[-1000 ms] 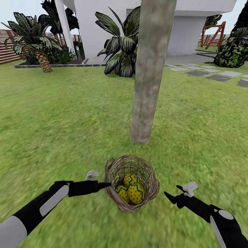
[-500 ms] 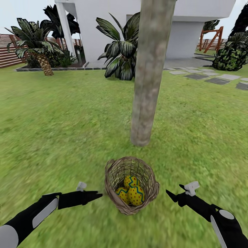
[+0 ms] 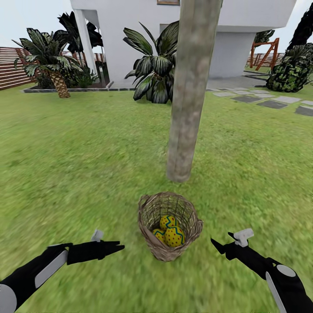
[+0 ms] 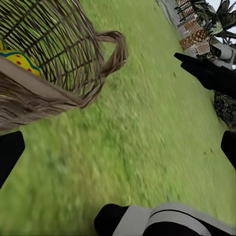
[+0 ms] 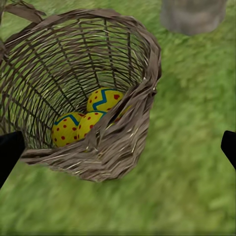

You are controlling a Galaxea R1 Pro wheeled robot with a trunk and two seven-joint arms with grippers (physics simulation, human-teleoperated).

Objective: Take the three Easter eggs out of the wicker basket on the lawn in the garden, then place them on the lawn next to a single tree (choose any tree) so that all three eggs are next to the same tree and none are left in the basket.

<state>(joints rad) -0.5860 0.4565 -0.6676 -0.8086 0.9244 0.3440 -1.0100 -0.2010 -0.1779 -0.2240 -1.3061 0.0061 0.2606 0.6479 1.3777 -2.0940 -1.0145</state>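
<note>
Wicker basket (image 3: 170, 226): sat on the lawn (image 3: 78, 165) in the lower centre of the head view, between the two arms, rim tilted toward the camera; its loop handle (image 4: 114, 51) showed at the upper middle of the left wrist view
Easter eggs (image 3: 170, 232): three lay together at the bottom of the basket, touching one another; in the right wrist view (image 5: 96, 115) they sat left of centre, seen through the mouth of the basket
Tree (image 3: 190, 87): bare grey-brown trunk rose from the grass just beyond the basket, centre of the head view, running out of the top edge; its base (image 5: 192, 14) showed at the upper right of the right wrist view
Left gripper (image 3: 114, 248): lower left of the head view, fingertips pointed toward the basket but apart from it, holding nothing; whether the jaws were parted I could not tell there, though the left wrist view showed dark fingertips at both side edges, so spread wide
Right gripper (image 3: 216, 246): lower right of the head view, just beside the basket without touching; the right wrist view showed its fingertips at opposite edges, spread wide and empty
Surroundings: white house (image 3: 130, 26) at the top, palm (image 3: 52, 61) at upper left, stone path (image 3: 261, 98) and red playset (image 3: 265, 50) at upper right
</note>
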